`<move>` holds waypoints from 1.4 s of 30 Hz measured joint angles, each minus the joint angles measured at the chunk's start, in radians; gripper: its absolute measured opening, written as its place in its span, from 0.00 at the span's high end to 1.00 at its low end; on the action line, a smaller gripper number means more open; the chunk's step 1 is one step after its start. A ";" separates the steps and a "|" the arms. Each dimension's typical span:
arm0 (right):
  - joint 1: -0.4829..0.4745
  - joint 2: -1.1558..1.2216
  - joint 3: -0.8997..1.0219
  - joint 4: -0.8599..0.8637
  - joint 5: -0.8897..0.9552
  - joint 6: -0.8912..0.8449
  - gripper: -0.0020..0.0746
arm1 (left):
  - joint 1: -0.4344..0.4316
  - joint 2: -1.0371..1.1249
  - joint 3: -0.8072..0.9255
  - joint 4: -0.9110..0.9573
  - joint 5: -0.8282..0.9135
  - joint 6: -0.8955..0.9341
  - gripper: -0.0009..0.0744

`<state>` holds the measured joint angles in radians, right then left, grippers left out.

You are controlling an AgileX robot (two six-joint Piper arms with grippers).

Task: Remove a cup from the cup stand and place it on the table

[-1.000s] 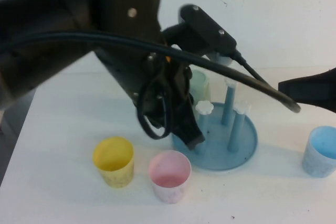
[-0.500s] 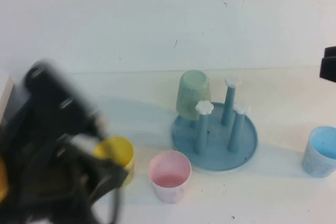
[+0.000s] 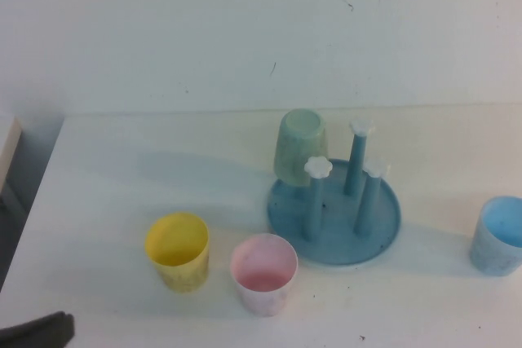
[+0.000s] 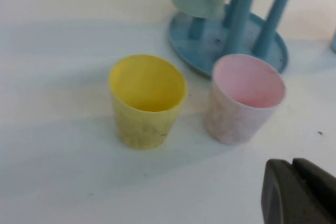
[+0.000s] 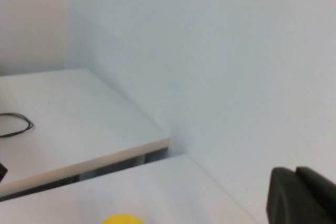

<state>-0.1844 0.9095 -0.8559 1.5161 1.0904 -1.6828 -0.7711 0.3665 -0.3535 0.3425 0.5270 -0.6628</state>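
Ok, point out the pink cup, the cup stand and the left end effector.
pink cup (image 3: 263, 274), high view, inner wall.
cup stand (image 3: 382, 226), high view, bare tray base.
left end effector (image 4: 300, 192), left wrist view, dark finger at the corner.

The left gripper (image 4: 302, 192) is only a dark lump at the lower right of the left wrist view, cut by the edge; a dark scrap at the lower left of the high view cannot be told apart; the right gripper (image 5: 304, 195) is cut the same way in its own view; the small yellow plastic cup (image 5: 122, 219) there shows only its top; the pale blue plastic cup (image 3: 499, 235) is cut at the right edge of the high view.
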 joint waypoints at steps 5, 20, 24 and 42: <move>0.000 -0.077 0.099 0.092 -0.014 -0.156 0.97 | 0.000 -0.098 0.087 0.377 0.012 -0.387 0.99; 0.112 -0.118 0.341 0.112 -0.140 -0.267 0.98 | 0.000 -0.113 0.103 0.621 0.164 -0.672 0.99; 0.154 -0.118 0.344 0.119 -0.158 -0.267 0.98 | 0.000 -0.113 0.103 0.621 0.166 -0.674 0.99; 0.250 -0.118 0.344 0.111 -0.157 -0.245 0.98 | 0.000 -0.113 0.103 0.621 0.166 -0.674 0.99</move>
<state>0.0657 0.7915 -0.5121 1.6272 0.9330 -1.9281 -0.7711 0.2532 -0.2501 0.9640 0.6927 -1.3369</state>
